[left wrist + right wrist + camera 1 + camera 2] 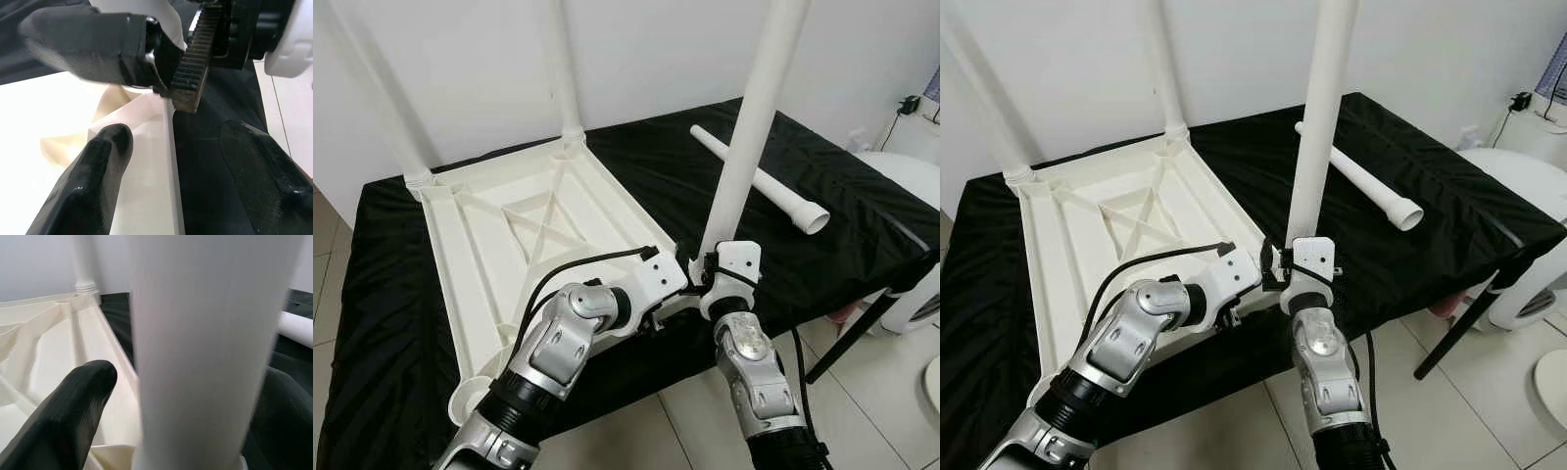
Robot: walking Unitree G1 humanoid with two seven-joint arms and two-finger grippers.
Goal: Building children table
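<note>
Now right claw (703, 266) grips upright leg (749, 132) at tabletop (509, 235) corner.

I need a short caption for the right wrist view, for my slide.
Right tool around an upright white table leg, beside the upturned tabletop.

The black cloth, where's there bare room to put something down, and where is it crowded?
Free: the black cloth right of the loose leg, toward the far corner, and the strip left of the upturned tabletop. Crowded: the near corner, where the left gripper and right gripper meet at the upright leg.
</note>
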